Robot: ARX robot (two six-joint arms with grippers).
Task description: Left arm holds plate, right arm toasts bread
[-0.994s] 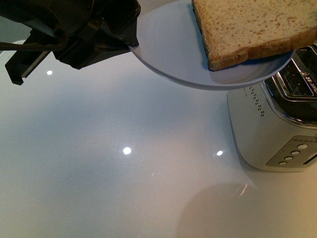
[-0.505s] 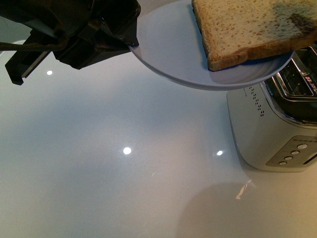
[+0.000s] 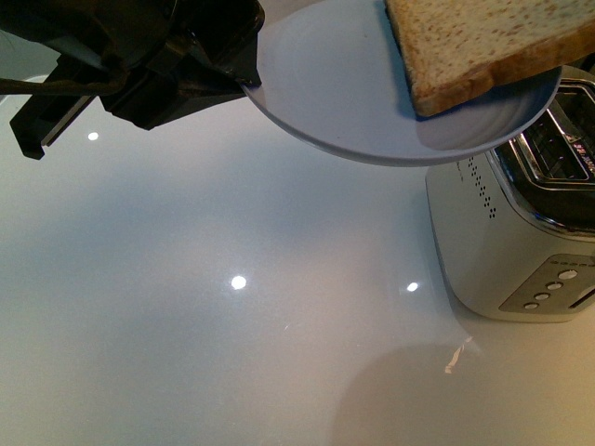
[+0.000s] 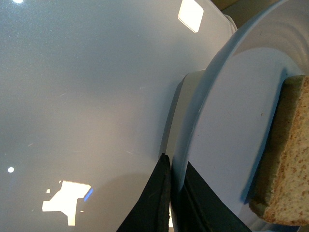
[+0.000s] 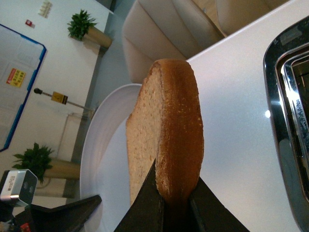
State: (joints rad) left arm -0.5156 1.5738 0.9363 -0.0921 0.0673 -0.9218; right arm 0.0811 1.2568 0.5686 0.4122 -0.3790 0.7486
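Observation:
My left gripper (image 3: pixel 244 79) is shut on the rim of the pale grey-blue plate (image 3: pixel 344 102) and holds it in the air above the table; its black fingers (image 4: pixel 157 203) pinch the rim (image 4: pixel 193 130) in the left wrist view. The bread (image 3: pixel 483 46) is a brown slice lifted off the plate at the top right. My right gripper (image 5: pixel 175 205) is shut on the bread's crust edge (image 5: pixel 176 130), with the plate (image 5: pixel 104 145) behind it. The right gripper itself is out of the front view.
A silver toaster (image 3: pixel 521 232) stands on the white table (image 3: pixel 232 325) at the right, partly under the plate, with its slots (image 5: pixel 294 106) open upward. Chairs and potted plants show beyond the table in the right wrist view.
The bread has risen and shifted right off the plate. The left gripper has stayed still, but the plate's right side has tipped up a little.

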